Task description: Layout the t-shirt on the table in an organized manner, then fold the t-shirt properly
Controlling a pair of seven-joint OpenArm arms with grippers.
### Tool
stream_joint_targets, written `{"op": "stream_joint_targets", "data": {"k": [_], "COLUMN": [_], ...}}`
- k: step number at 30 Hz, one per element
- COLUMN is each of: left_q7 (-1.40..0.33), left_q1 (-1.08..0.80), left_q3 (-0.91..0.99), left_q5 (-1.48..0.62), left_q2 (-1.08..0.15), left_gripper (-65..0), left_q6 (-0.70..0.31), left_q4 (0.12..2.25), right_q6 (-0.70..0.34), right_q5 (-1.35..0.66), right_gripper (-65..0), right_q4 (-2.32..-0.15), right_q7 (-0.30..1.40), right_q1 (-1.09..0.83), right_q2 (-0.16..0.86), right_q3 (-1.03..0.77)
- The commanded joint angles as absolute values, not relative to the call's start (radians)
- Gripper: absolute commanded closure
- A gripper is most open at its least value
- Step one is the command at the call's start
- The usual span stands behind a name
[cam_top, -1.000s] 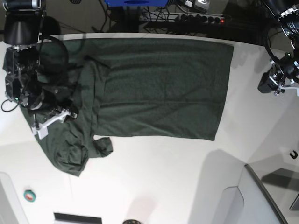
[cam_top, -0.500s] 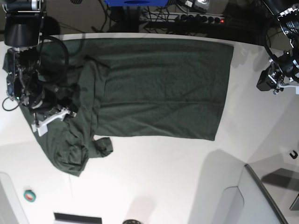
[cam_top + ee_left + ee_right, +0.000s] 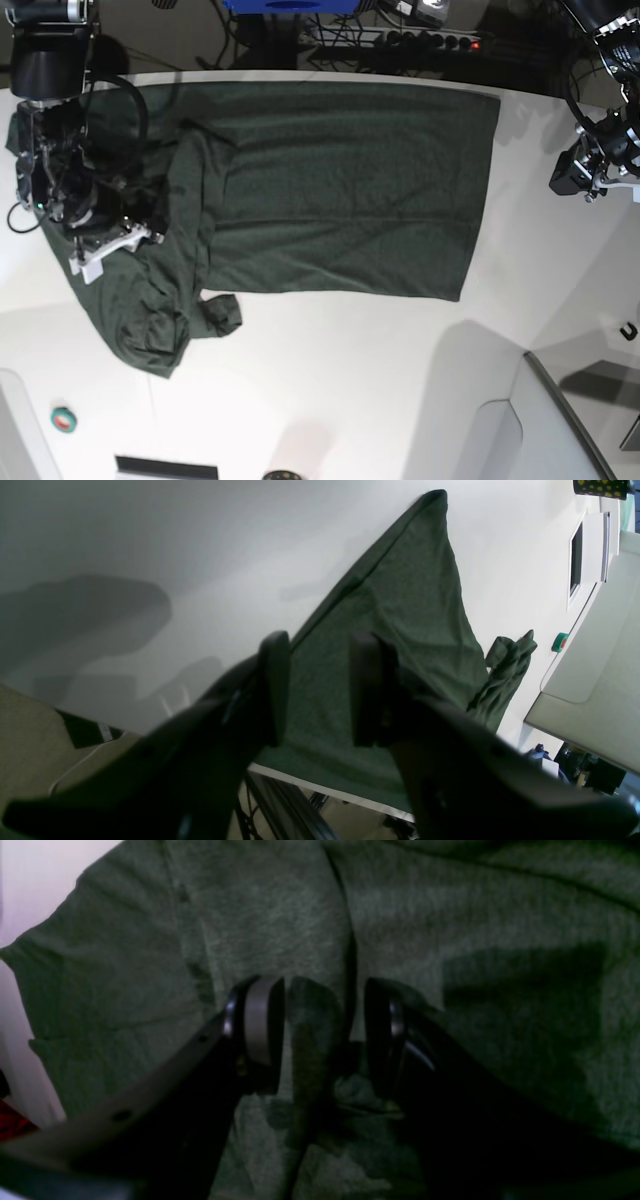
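Note:
The dark green t-shirt [image 3: 340,190] lies on the white table [image 3: 350,380], its body spread flat towards the right. Its left part is crumpled, with a bunched sleeve [image 3: 175,330] at the front. My right gripper [image 3: 108,248] rests on that crumpled left part. In the right wrist view the right gripper [image 3: 322,1032] has its jaws apart, pressed into the shirt [image 3: 250,905], and a ridge of cloth stands between them. My left gripper [image 3: 580,185] hangs open and empty beyond the shirt's right edge. In the left wrist view the left gripper [image 3: 317,690] is beside the shirt [image 3: 400,610].
A green tape roll [image 3: 63,419] lies at the front left and also shows in the left wrist view [image 3: 560,641]. A grey angled panel [image 3: 560,420] fills the front right corner. A power strip [image 3: 400,40] and cables lie behind the table's far edge.
My right gripper has shifted slightly down on the crumpled cloth. The left arm has edged a little to the left. The shirt's shape is unchanged.

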State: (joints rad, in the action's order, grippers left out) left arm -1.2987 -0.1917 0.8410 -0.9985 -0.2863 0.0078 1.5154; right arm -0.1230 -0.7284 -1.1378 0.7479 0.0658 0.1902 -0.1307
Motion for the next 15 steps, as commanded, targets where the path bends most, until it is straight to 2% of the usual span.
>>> {"op": "stream_joint_targets", "data": {"k": [1, 10, 11, 14, 15], "left_q7": [-1.296, -1.296, -1.296, -1.296, -1.296], "left_q1": [-0.188, -0.186, -0.186, -0.186, -0.186], "left_q3": [0.846, 0.846, 0.846, 0.846, 0.846], "left_q5": [-1.020, -1.020, -1.020, -1.020, -1.020], "left_q2": [-0.308, -0.308, -0.308, -0.308, -0.308], "left_gripper": [-18.9, -18.9, -18.9, -18.9, -18.9], "left_q6": [0.005, 0.005, 0.005, 0.005, 0.005], "left_q4": [1.535, 1.532, 1.532, 1.531, 1.531], "right_q6": [-0.127, -0.128, -0.128, -0.128, -0.128], "right_q5": [-0.740, -0.745, -0.745, -0.745, -0.745], "right_gripper": [-23.7, -23.4, -21.5, -6.9, -4.4], "right_q4": [-1.155, -1.156, -1.156, -1.158, -1.158], "right_q7": [0.734, 0.736, 0.737, 0.740, 0.740], "right_q1": [0.084, 0.082, 0.082, 0.082, 0.084], "right_q2": [0.202, 0.200, 0.200, 0.200, 0.200], "right_q3": [-0.133, -0.133, -0.133, -0.131, -0.131]}}
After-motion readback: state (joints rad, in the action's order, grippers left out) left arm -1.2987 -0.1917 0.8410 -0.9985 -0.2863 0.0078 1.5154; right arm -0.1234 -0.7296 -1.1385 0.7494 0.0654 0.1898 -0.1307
